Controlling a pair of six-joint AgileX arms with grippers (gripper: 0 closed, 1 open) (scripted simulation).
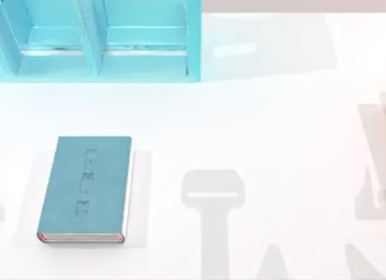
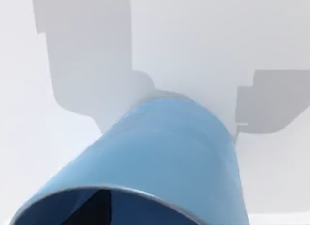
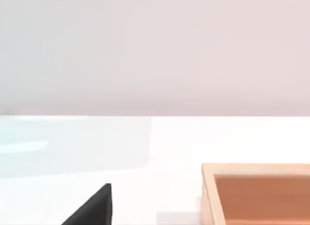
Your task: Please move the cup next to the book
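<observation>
The blue cup (image 2: 164,157) looms close in the left wrist view, rim toward the camera, standing on the white table, which lies below with grey shadows on it. A dark finger (image 2: 97,208) of my left gripper shows inside the rim, and the gripper is not yet shut on the cup's wall. The teal book (image 1: 86,188) lies flat at the table's left front, with white page edges and a thin red edge at its near end. A dark part of my right gripper (image 3: 92,208) shows low in the right wrist view, above the table.
A large light-blue shelf unit (image 1: 99,38) stands at the back left. A wooden box (image 3: 256,193) sits near my right arm. Grey arm shadows (image 1: 212,195) fall on the white table (image 1: 271,123) right of the book and along its right edge.
</observation>
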